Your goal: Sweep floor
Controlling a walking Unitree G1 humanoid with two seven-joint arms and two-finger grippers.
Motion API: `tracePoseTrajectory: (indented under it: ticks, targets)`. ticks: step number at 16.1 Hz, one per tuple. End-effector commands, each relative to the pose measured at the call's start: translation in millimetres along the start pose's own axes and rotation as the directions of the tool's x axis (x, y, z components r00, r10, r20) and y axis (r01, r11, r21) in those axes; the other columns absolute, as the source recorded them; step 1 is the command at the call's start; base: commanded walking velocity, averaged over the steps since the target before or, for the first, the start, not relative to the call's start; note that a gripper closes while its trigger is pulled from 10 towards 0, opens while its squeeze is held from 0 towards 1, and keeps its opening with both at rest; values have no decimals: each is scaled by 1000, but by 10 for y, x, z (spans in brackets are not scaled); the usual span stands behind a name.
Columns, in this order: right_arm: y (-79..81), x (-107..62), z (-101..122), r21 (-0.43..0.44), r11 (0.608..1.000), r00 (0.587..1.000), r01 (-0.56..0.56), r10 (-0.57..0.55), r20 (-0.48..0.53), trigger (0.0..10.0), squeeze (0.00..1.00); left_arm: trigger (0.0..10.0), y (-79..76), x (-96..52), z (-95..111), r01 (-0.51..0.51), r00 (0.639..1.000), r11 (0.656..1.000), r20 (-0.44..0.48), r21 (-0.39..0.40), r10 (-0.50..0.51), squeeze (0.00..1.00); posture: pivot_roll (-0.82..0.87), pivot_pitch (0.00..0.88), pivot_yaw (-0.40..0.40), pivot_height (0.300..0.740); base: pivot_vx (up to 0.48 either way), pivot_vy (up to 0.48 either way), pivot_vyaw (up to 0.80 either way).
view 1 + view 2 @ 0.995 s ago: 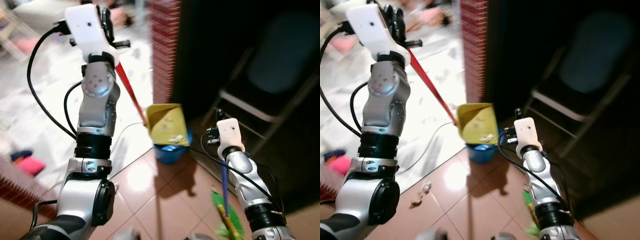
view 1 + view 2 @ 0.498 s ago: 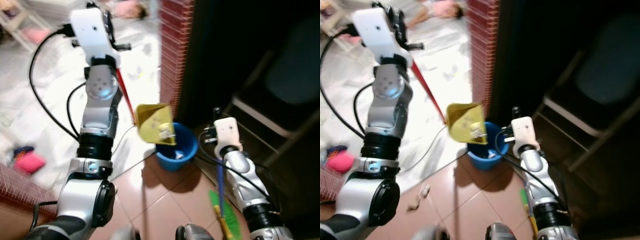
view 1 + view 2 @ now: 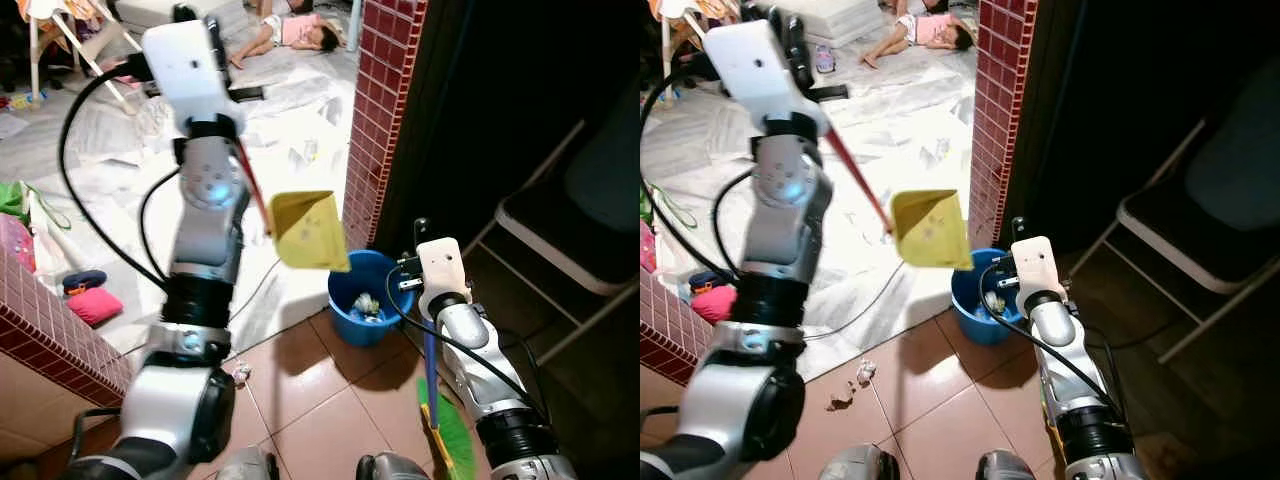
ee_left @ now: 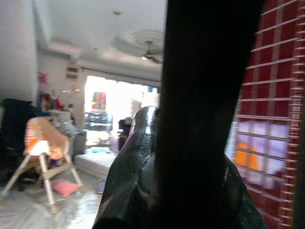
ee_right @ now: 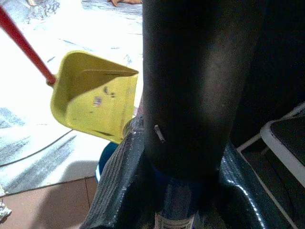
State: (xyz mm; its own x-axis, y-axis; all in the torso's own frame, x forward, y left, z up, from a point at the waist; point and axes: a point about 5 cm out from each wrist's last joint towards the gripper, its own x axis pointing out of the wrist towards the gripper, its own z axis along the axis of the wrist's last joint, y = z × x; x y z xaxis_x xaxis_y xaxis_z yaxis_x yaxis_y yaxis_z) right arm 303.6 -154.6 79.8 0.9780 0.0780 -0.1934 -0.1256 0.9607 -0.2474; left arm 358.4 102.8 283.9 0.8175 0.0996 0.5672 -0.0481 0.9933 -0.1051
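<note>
Rubbish seems already tipped from the yellow plastic dustpan (image 3: pixel 307 232), held by its red handle in the left gripper (image 3: pixel 222 92) above the round blue bucket (image 3: pixel 368 307). Right gripper (image 3: pixel 428 268) clamps the blue-handled green broom (image 3: pixel 444 432). Swinging carelessly could scatter leftover bits.

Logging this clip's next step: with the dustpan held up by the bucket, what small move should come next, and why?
Probably lower the yellow dustpan toward the floor: trash already lies in the blue bucket, while paper scraps remain on the tiles. The left hand holds its red handle.
</note>
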Motion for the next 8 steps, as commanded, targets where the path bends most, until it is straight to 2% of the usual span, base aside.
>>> tracePoseTrajectory:
  ticks: [1,3,4,5,7,8]
  targets:
    - [-30,-4,85,-1,1000,999,11,-10,37,10000,0,10000,-89,9,218,41,992,999,119,3,-42,0,-78,58,44,740,0,0,0]
    - [-30,-4,85,0,1000,999,11,-11,39,10000,0,10000,-59,9,244,44,989,999,138,30,-48,0,-78,58,44,740,0,0,0]
    - [-25,-1,81,4,1000,999,4,-5,44,10000,0,10000,97,77,296,7,988,996,154,84,-20,0,-63,58,38,740,0,0,0]
    - [-23,0,79,5,1000,999,2,-3,45,10000,0,10000,120,90,304,3,988,995,157,101,-18,0,-63,58,38,740,0,0,0]
    - [28,21,109,2,1000,998,-22,22,64,10000,0,10000,336,147,384,-59,977,974,212,220,12,0,-49,55,29,740,0,0,0]
    - [39,30,124,3,1000,997,-28,27,69,10000,0,10000,401,153,400,-74,975,965,222,251,17,0,-44,56,24,740,0,0,0]
